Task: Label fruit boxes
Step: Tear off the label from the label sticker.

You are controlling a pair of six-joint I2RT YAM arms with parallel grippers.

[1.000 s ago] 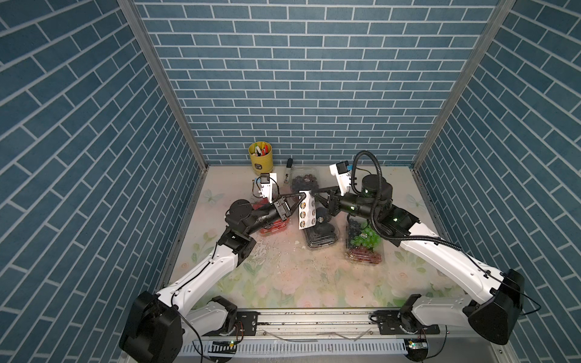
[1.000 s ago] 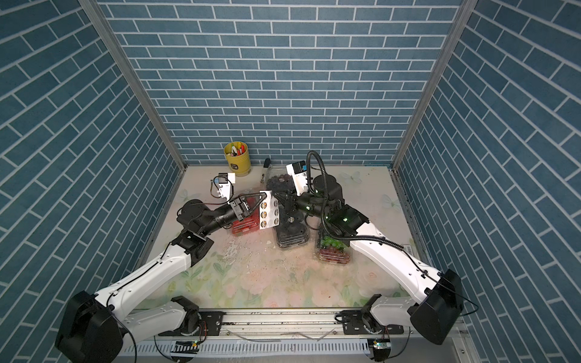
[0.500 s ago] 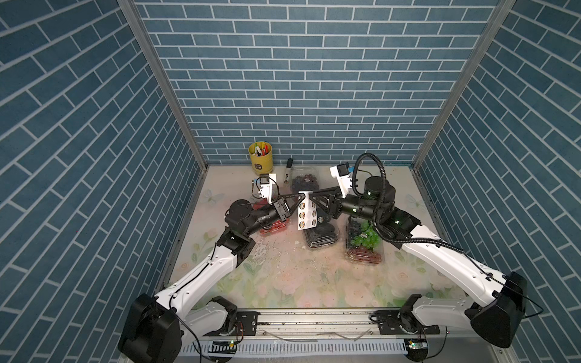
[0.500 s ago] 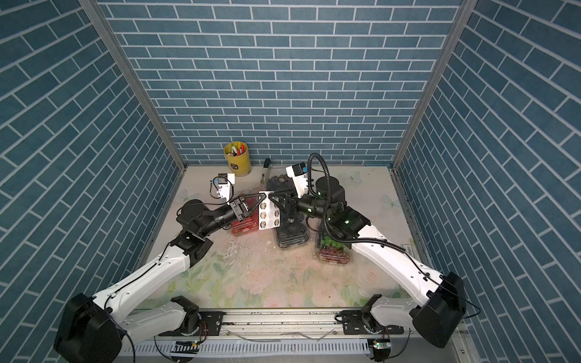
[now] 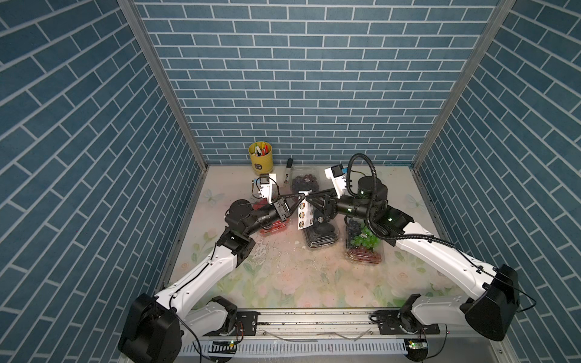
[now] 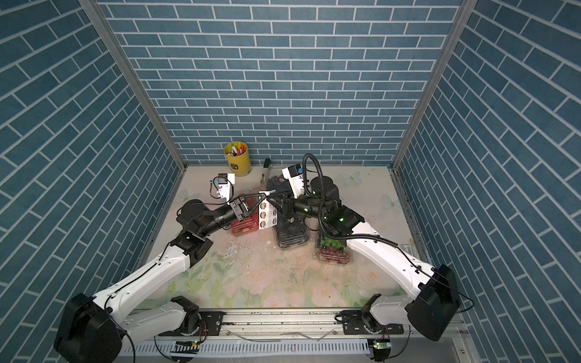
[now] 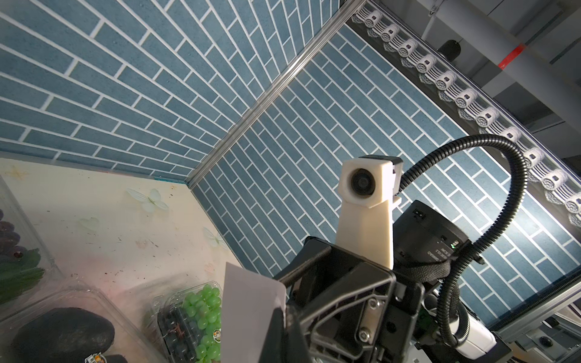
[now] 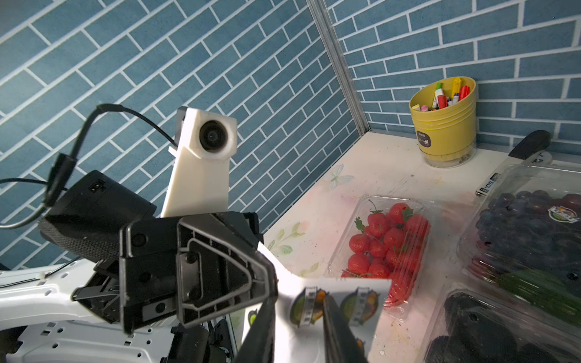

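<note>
**Pincers meet at the sticker sheet**

Left pincer (image 5: 298, 198) is clenched on the top edge of a white paper sheet of round stickers (image 5: 305, 216), which hangs above the floral bench (image 5: 283, 276). Right pincer (image 8: 298, 298) has its jaws slightly parted, tips at the sheet's face; I cannot tell whether they touch a sticker.

Clear plastic clamshell fruit boxes on the bench:
- strawberry box (image 8: 390, 242), under the left arm
- dark purple grape box (image 5: 303, 180), at the back
- black fruit box (image 5: 322, 234), in the middle, partly behind the sheet
- mixed grape box (image 5: 364, 245), far end covered by the right arm

Yellow pen cup (image 5: 261, 157) and black-capped marker (image 5: 287, 171) sit near the back wall.
</note>
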